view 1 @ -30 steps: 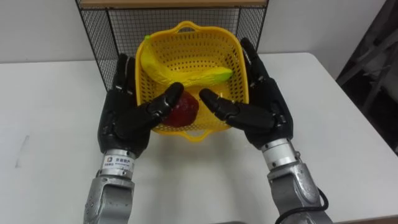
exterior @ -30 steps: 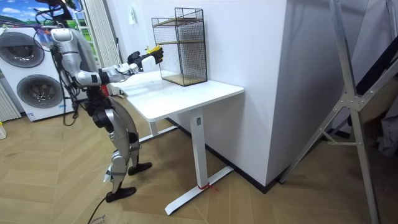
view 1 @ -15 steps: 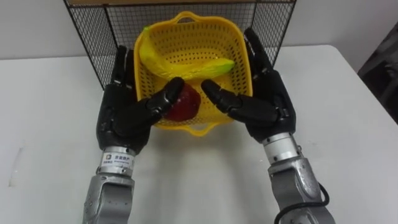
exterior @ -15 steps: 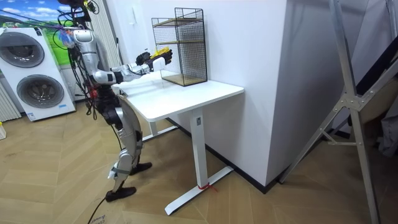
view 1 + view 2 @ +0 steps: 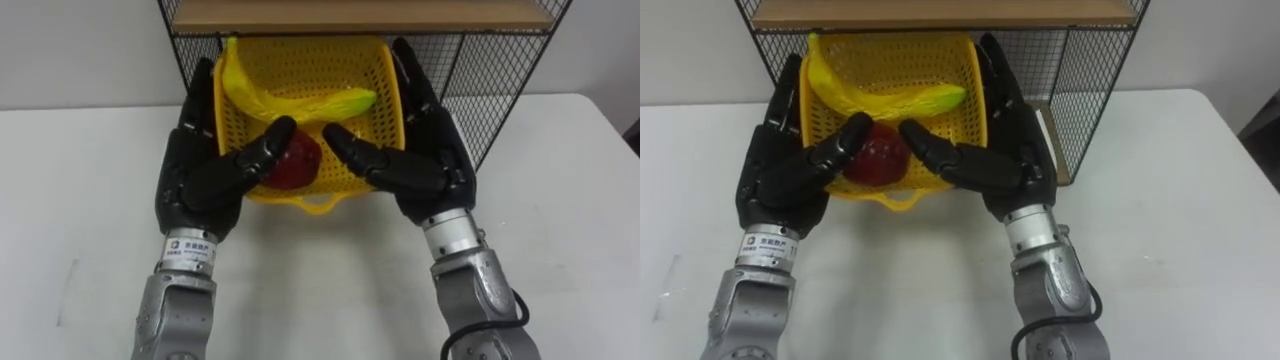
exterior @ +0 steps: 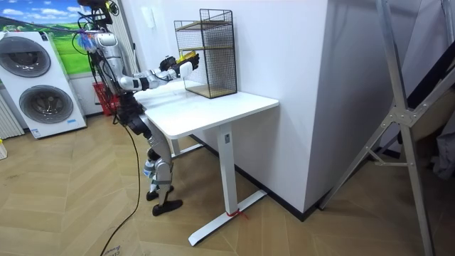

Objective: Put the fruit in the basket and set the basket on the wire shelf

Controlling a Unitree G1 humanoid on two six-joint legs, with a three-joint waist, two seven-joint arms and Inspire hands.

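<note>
We find the yellow plastic basket [image 5: 300,68] held between both hands at the open front of the wire shelf [image 5: 500,85], toward its left side. Its far part lies under the shelf's wooden board [image 5: 350,14]. Its near rim and handle project toward the robot over the white table [image 5: 560,220]. We cannot tell whether the basket's base rests on anything or hangs clear.

The left hand [image 5: 195,185] lies flat against the basket's left wall. Its fingers [image 5: 195,100] are straight and point away from the robot along that wall. Its thumb [image 5: 265,150] reaches rightward across the near rim.

The right hand [image 5: 430,165] mirrors it on the right wall. Its fingers [image 5: 410,80] are straight and pressed along the plastic, and its thumb [image 5: 355,155] reaches leftward over the near rim. The two thumb tips stand near each other but apart. Neither hand curls round the basket; it is clamped between the flat palms.

Inside the basket, a banana [image 5: 285,105] lies across the middle from the far left corner to the right wall. A red apple [image 5: 298,165] sits at the near side, partly hidden behind the left thumb.

In the room view the robot stands at the table's end on the room view's left, both arms stretched toward the shelf.
</note>
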